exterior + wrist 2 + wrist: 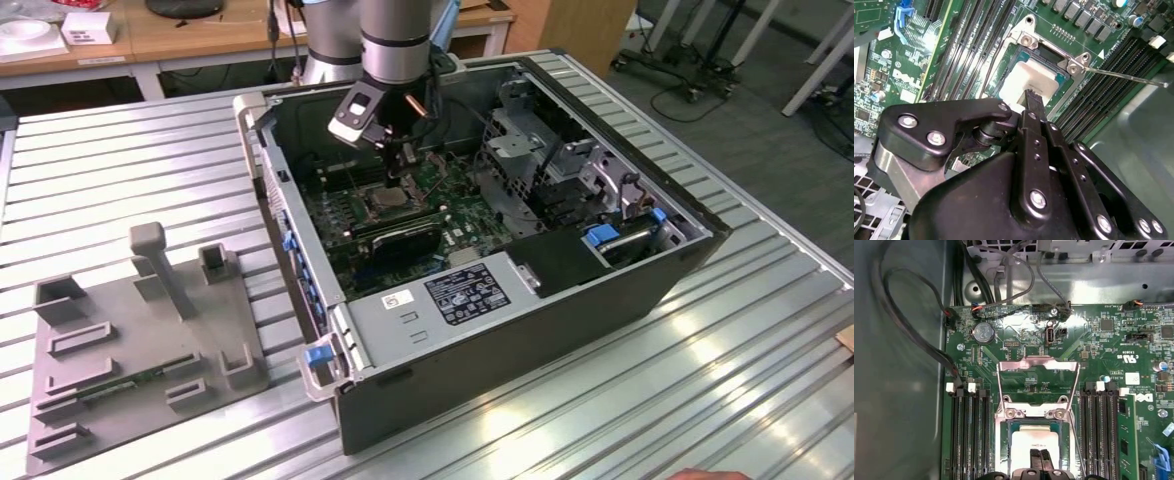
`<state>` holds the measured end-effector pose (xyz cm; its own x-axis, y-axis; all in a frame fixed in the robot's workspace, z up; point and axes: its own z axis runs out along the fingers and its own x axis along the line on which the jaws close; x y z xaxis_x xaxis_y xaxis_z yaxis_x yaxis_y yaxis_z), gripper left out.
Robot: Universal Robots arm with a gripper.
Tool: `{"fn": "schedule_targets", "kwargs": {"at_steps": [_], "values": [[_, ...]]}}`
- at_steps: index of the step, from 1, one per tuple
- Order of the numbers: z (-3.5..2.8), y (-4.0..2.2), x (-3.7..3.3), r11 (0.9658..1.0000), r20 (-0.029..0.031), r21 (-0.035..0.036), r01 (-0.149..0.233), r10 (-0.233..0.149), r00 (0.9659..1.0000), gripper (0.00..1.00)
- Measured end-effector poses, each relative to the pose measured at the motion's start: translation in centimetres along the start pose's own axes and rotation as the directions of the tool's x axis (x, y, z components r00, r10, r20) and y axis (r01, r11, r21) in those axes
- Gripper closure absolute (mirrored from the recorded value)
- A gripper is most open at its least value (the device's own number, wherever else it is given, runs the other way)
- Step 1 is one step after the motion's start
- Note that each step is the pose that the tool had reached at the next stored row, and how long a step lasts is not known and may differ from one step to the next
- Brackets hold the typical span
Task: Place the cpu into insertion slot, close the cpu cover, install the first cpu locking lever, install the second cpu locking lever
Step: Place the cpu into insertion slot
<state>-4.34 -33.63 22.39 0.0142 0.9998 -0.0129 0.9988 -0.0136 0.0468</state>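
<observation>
The cpu point(1034, 437) lies flat in the insertion slot point(1004, 440) on the green motherboard, its pale silver top showing. The cpu cover point(1037, 361) stands swung up on its hinge, and the board shows through its window. My gripper point(1040, 456) is straight above the chip with its two black fingers pressed together, tips at or just over the cpu point(1021, 75). From the exterior view the gripper point(391, 185) reaches down into the open computer case point(667, 260). A thin locking lever point(1126, 76) sticks out sideways from the socket corner, unlatched.
Long black memory slots point(970, 435) flank the socket on both sides. Black cables point(914, 340) loop along the case wall. A drive cage point(534, 150) fills the case's far side. A grey fixture plate point(134, 340) lies on the ribbed table at the exterior view's left.
</observation>
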Motion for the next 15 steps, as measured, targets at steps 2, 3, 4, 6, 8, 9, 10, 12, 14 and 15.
{"fn": "schedule_targets", "kwargs": {"at_steps": [2, 3, 4, 6, 8, 9, 10, 12, 14, 15], "values": [[0.32, -0.03, 0.01, 1.0000, 0.0001, 0.0000, 0.000, 0.000, 1.0000, 0.90], [0.50, -0.05, 0.04, 1.0000, 0.0001, 0.0000, -0.001, 0.001, 1.0000, 0.90], [0.64, -0.06, 0.05, 1.0000, 0.0002, 0.0001, -0.001, 0.001, 1.0000, 0.90], [0.98, -0.12, 0.08, 1.0000, 0.0000, 0.0000, -0.001, 0.001, 1.0000, 0.90], [1.20, -0.21, 0.11, 1.0000, -0.0001, -0.0001, -0.001, 0.001, 1.0000, 0.90], [1.20, -0.21, 0.11, 1.0000, 0.0000, 0.0000, -0.001, 0.001, 1.0000, 0.90], [1.20, -0.21, 0.11, 1.0000, 0.0000, 0.0000, -0.001, 0.001, 1.0000, 0.90], [1.21, -0.22, 0.15, 1.0000, 0.0000, 0.0000, -0.001, 0.001, 1.0000, 0.90], [1.31, -0.25, 0.24, 1.0000, -0.0015, -0.0001, -0.001, 0.001, 1.0000, 0.90], [1.42, -0.25, 0.26, 1.0000, -0.0017, -0.0001, -0.001, 0.001, 1.0000, 0.90]]}}
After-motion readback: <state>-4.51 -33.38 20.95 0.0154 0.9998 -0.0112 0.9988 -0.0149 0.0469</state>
